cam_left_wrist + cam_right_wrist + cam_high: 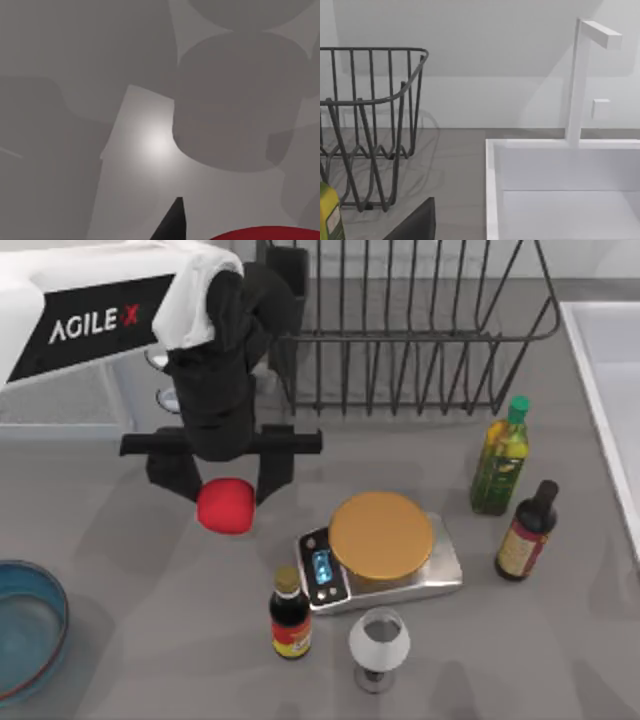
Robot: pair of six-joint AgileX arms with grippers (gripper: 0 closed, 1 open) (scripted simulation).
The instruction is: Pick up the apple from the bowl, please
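The red apple [225, 506] hangs above the grey table, between the two dark fingers of my left gripper [224, 486], which is shut on it. The left wrist view catches the apple's red top [265, 234] beside one dark fingertip [172, 224]. The blue-teal bowl [52, 592] sits at the table's front left edge, well to the left of the apple and apart from it, with nothing in it. My right gripper [420, 225] is parked near the white sink, and a single dark finger of it is in view.
An orange scale plate [381, 536] on a silver scale lies just right of the apple. In front stand a dark red-labelled bottle [290, 614] and a wine glass [378, 644]. Two more bottles [500, 455] stand right. A wire rack [420, 330] is behind, the sink [560, 190] far right.
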